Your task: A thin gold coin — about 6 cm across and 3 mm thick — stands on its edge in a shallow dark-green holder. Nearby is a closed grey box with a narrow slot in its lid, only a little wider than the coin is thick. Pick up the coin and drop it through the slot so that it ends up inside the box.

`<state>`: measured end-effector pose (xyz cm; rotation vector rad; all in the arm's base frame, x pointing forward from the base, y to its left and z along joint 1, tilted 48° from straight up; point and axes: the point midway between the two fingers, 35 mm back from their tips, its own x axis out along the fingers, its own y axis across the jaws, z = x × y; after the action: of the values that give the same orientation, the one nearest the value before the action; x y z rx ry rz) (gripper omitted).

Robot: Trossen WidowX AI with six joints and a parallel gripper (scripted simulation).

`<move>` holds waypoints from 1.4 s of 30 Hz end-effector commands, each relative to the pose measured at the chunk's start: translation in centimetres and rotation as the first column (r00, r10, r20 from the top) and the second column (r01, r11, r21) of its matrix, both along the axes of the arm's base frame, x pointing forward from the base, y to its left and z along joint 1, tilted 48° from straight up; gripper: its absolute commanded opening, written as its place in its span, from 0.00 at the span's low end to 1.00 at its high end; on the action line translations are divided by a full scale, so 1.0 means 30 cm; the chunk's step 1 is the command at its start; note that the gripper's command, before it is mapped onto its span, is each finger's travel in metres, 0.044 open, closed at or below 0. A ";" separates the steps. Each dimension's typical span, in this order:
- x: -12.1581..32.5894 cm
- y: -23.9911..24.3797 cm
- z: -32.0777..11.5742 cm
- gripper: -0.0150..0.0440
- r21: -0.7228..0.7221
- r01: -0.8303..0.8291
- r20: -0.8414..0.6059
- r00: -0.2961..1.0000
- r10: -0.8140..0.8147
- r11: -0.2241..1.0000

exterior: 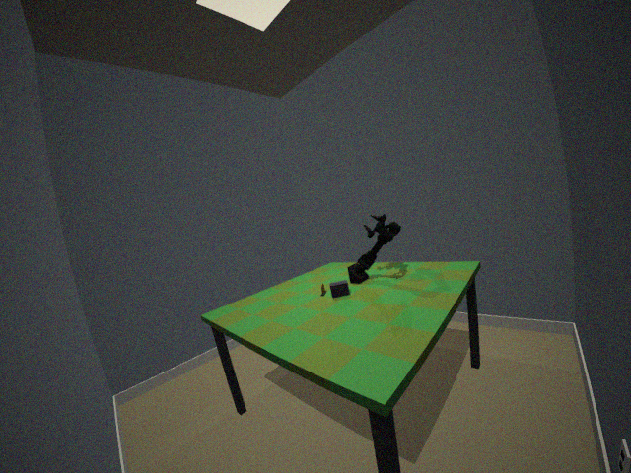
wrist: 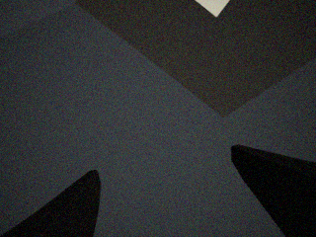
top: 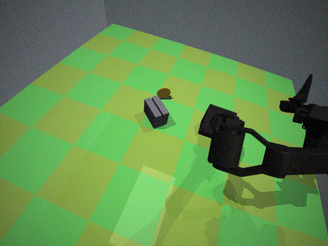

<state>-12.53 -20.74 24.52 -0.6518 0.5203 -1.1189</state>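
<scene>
1. Near the middle of the checked counter (top: 79, 169) the coin (top: 163, 92) stands on its edge in its dark holder (top: 166, 97), in the top view.
2. Just beside the coin, toward the counter's near edge in that view, sits the grey box (top: 157, 112); the two are close, though whether they touch cannot be told.
3. A narrow slot (top: 157, 106) runs along the length of the box lid and nothing is in it.
4. Right of the counter's middle in the top view stands the black arm (top: 280, 159), its base (top: 220, 121) planted on the counter close to box and coin.
5. The arm is folded upward, so that the pincer (wrist: 165, 183) points away from the counter, up toward the wall and ceiling.
6. In the wrist view the two dark fingers stand wide apart, with only the blue-grey wall and the dark ceiling between them; the pincer holds nothing.
7. One finger tip shows in the top view as a dark spike by the counter's far right corner.
8. In the exterior view the arm rises above the far side of the counter, and the box and coin lie toward the left edge from it.
9. Shadows of the arm fall across the green and yellow squares by the right edge.
</scene>
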 end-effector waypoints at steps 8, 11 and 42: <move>0.169 -0.138 -0.093 0.58 0.201 -0.314 0.111 0.948 0.297 0.928; 0.264 -0.185 -0.138 0.53 0.291 -0.443 0.163 0.896 0.412 0.848; 1.286 0.154 -0.689 0.53 0.887 -0.213 0.456 0.274 0.847 -0.409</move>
<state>23.64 -19.49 6.13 0.1675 0.8825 0.7025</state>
